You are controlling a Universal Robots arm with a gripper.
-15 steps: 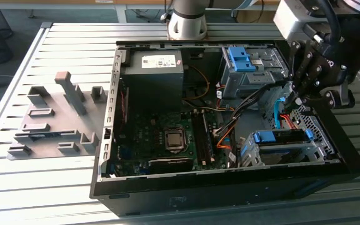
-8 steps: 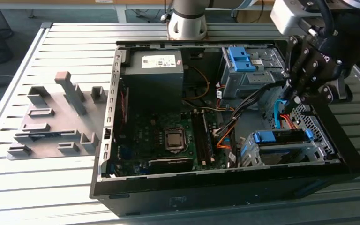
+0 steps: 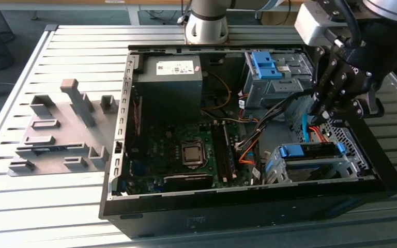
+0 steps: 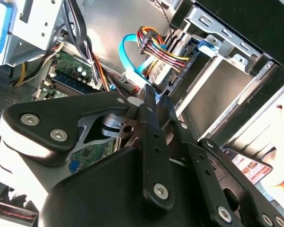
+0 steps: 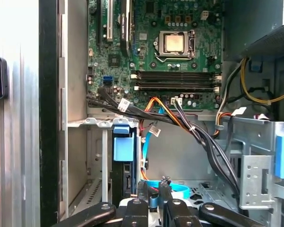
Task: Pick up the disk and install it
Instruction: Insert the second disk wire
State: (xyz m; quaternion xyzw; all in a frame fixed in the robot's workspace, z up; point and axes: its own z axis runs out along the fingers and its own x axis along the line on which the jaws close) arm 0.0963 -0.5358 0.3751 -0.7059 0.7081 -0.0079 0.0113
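On the exterior view's left, outside the computer case [image 3: 116, 170], a grey slotted fixture [image 3: 60, 129] stood on the slatted table [image 3: 19, 206], probably a rack for parts waiting to go in. Inside the case, toward that same side, the power supply [image 3: 171, 77] and motherboard [image 3: 184, 155] lay exposed, as the side panel was off to give the arm room. At the case's other end, in the lower drive cage [image 3: 312, 168], sat the disk [image 3: 307, 150]. It stood on edge in its slot with its blue frame uppermost; most of its metal body was hidden, so I judged it seated rather than saw it so. Just above that cage, inside the case, hung the gripper [image 3: 330, 116]. Its fingertips were only slightly apart in the second wrist view and held nothing, which suits pushing rather than grasping.
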